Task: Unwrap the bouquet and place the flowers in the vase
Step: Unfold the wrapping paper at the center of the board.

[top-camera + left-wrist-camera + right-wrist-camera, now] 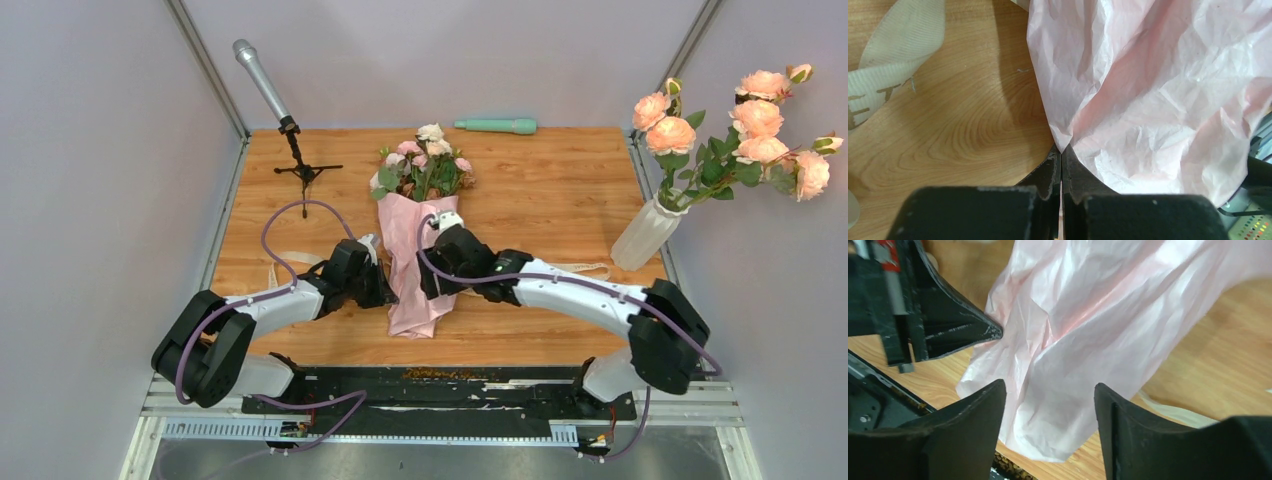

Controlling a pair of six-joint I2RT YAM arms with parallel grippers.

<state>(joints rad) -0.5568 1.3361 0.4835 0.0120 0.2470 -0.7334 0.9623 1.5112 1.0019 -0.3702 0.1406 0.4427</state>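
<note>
Wooden tabletop (pixel 560 180) carries the scene. The left gripper (pixel 1061 151) is pinched together on an edge of the crinkled pink paper bouquet (pixel 1158 100); the right gripper (pixel 1048 390) stands apart astride that paper, seemingly without touching. Its small pink and white flowers (pixel 425 165) lie beyond both grippers; the tall ribbed white vase (pixel 645 235) stands well to the right.

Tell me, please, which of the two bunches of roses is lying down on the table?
The small bouquet wrapped in pink paper lies flat at the middle of the table. The larger peach roses stand upright in the white vase at the right edge.
</note>
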